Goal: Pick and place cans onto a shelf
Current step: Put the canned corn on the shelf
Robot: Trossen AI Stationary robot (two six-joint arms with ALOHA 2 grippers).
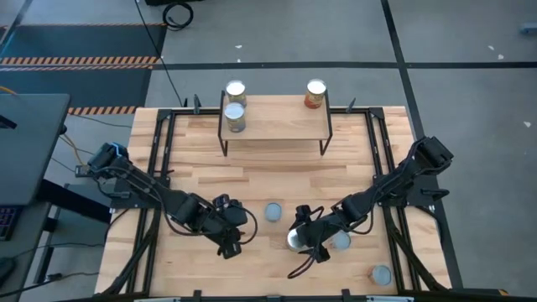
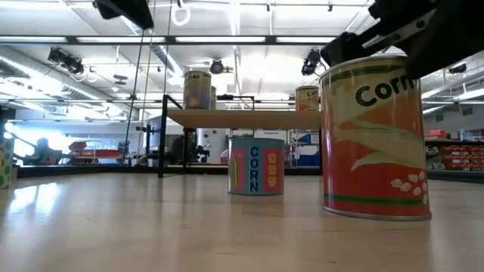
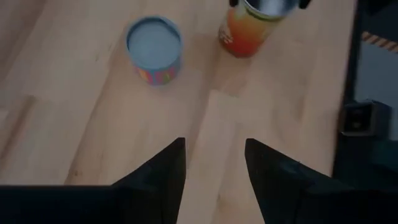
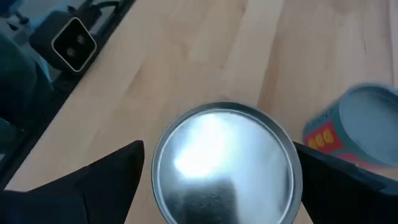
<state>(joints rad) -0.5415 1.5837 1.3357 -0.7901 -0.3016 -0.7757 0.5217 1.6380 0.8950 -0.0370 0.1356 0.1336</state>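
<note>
My right gripper (image 4: 217,180) straddles the silver-topped orange corn can (image 4: 225,165), a finger on either side; I cannot tell if they are pressing it. That can stands on the desk (image 1: 277,172), in front of the shelf (image 1: 275,126). My left gripper (image 3: 214,168) hangs open and empty near the blue-topped can (image 3: 154,50)

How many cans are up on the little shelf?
3 on the shelf: two cans close together at its left end, and one can at its right end. Five more sit on the table below; one is hidden from above by my left arm.
</note>
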